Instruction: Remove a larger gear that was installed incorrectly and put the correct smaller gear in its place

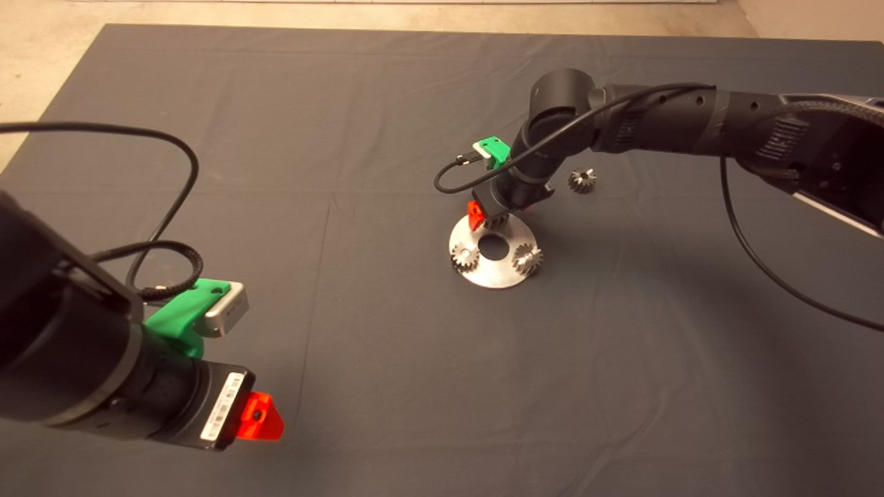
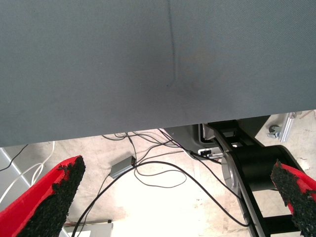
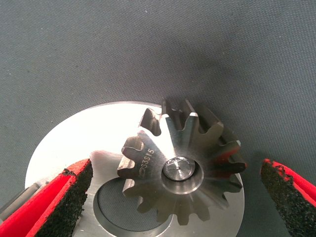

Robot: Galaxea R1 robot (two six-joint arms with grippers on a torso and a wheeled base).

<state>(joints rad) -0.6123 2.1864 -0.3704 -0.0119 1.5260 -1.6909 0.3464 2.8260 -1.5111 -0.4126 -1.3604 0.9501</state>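
Note:
A round steel plate (image 1: pixel 492 277) lies mid-mat with a centre hole and two small silvery gears (image 1: pixel 465 257) (image 1: pixel 527 259) at its near side. At its far side a silvery gear, which looks like the larger gear (image 3: pixel 182 163), sits on a peg of the plate (image 3: pixel 84 138). My right gripper (image 1: pixel 493 218) hangs over that gear, open, with one pad on each side and neither touching it (image 3: pixel 177 170). A darker gear, seemingly the smaller gear (image 1: pixel 582 180), lies loose on the mat behind the plate to the right. My left gripper (image 1: pixel 261 416) waits open at the lower left.
The right arm (image 1: pixel 690 124) reaches in over the mat's far right, its cable (image 1: pixel 773 276) hanging in a loop. The left wrist view shows the mat's edge (image 2: pixel 158 123) with floor cables and a black stand beyond it.

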